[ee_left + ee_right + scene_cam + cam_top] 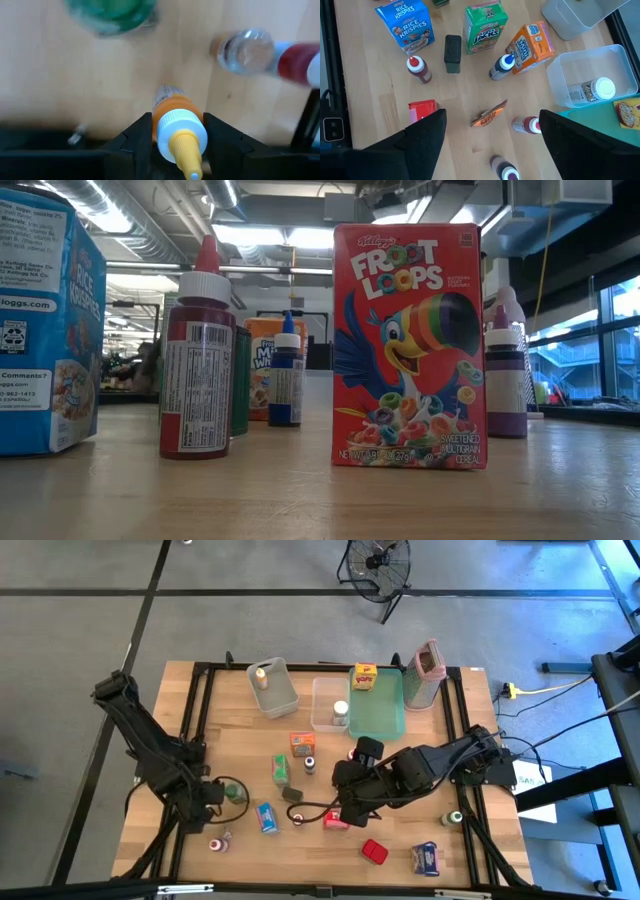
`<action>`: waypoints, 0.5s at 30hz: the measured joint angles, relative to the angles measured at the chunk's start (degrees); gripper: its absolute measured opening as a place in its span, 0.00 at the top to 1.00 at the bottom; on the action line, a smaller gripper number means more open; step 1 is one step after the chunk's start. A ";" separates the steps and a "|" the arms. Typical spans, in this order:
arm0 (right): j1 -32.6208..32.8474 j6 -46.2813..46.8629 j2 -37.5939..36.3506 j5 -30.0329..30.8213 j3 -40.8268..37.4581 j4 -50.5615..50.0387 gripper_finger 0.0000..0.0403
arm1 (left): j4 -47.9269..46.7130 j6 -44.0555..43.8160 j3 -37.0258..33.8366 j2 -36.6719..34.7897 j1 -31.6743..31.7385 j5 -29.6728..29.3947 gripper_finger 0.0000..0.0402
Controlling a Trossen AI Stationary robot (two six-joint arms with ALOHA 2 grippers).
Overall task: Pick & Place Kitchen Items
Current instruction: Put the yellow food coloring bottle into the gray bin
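Left wrist view gives us the relation that matters: the small orange squeeze bottle with a white collar and yellow nozzle [176, 127] sits directly between the left gripper [177, 137]'s two dark fingers, its long axis running along the fingers with the nozzle pointing back toward the wrist, and the fingers look clamped against its sides. From above, we place that gripper [215, 790] near the wooden table [250, 740]'s left front corner, just beside a green-capped jar [236, 793]. We judge lifting is already under way, and the left arm is clearly the nearer one. The right gripper [492, 145] hangs spread wide and empty over the table's middle, above a fallen orange packet [489, 115]. Writing we can read: "Rice Krispies" on the blue box [406, 22], "Jacks" on the green box [485, 25], and "Froot Loops" with "Sweetened Multigrain Cereal" on the red box [410, 345].
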 joint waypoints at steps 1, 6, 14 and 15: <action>0.00 -0.15 0.00 -0.01 0.00 -0.10 0.20 | -2.42 0.48 1.30 -0.02 0.39 0.97 0.64; 0.00 -0.21 -0.66 0.03 0.00 -1.72 0.20 | -14.39 2.28 9.33 -0.04 2.61 4.64 0.64; 0.02 -1.97 -2.04 0.51 0.00 -2.39 0.20 | -24.54 2.21 19.60 -2.01 8.46 -2.56 0.64; 0.02 -2.26 -2.15 0.52 0.00 -2.37 0.20 | -24.77 2.27 20.11 -2.28 9.97 -3.50 0.64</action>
